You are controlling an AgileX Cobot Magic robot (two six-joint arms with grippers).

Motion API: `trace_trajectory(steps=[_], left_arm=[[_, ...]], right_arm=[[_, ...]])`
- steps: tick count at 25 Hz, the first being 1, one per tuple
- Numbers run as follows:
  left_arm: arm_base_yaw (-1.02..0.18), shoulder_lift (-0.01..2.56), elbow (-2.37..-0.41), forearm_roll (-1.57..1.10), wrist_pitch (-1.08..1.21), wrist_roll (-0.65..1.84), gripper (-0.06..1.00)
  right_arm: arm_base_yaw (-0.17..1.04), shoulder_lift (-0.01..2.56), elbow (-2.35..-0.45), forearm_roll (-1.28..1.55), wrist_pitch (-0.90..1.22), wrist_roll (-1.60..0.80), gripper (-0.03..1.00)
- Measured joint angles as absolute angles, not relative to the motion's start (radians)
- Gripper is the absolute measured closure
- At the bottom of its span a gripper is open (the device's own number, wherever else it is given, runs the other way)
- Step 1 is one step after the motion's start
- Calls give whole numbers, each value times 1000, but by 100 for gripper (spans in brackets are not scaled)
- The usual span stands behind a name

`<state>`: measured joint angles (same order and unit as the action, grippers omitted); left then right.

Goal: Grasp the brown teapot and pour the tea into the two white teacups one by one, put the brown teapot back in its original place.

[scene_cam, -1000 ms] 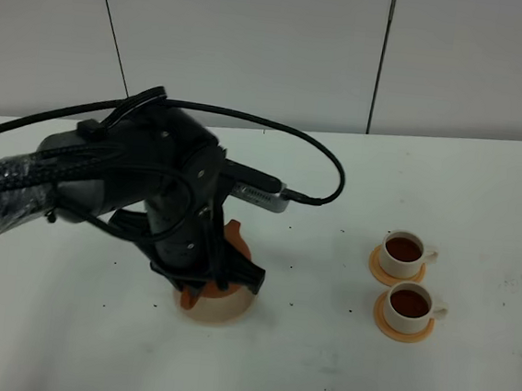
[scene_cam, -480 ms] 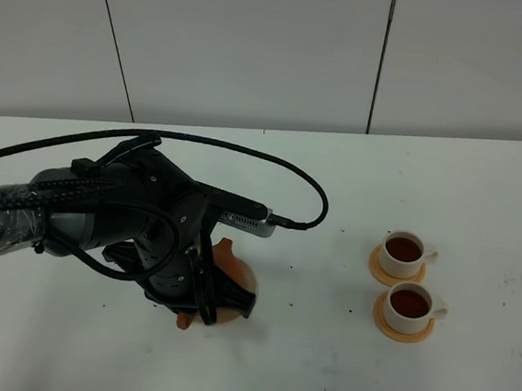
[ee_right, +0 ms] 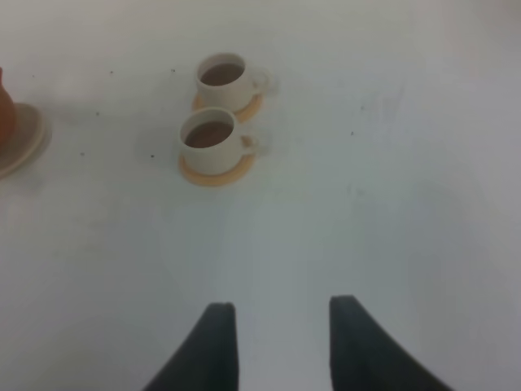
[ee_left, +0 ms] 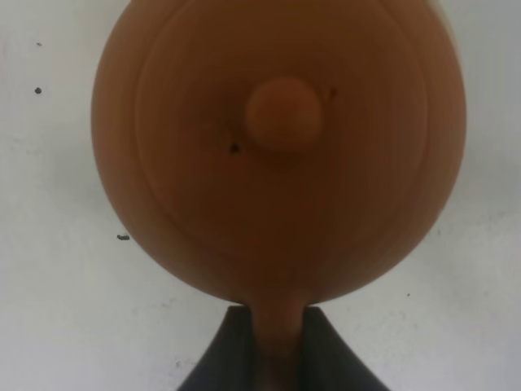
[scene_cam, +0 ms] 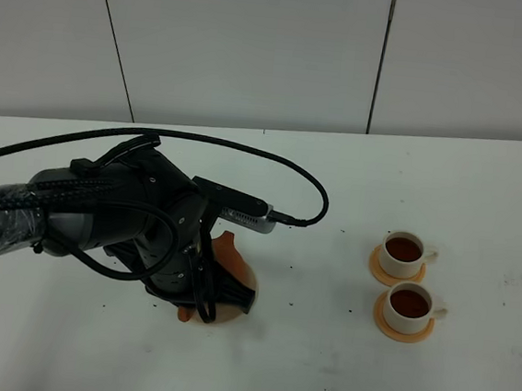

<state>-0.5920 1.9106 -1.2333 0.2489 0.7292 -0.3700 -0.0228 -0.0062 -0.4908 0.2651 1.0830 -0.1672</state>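
The two white teacups [scene_cam: 405,280] sit on round orange coasters [scene_cam: 403,324] at the right of the white tabletop [scene_cam: 483,198], and each cup is full of dark tea [scene_cam: 409,304]. The brown teapot [ee_left: 277,151] sits low on the left, with its lid on, over the pale trivet [ee_right: 23,138]. The left gripper [ee_left: 277,346] bends down over the teapot with its jaws closed tight on the handle, while the right gripper [ee_right: 277,342] hangs apart from the cups with its jaws open and holding nothing.
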Motion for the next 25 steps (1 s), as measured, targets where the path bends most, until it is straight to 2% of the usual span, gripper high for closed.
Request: trace_trajectory(steps=[25], left_arm=[[-590, 1923, -1233, 251, 727, -366, 78]], right_arm=[[-23, -6, -491, 265, 1083, -167, 70]])
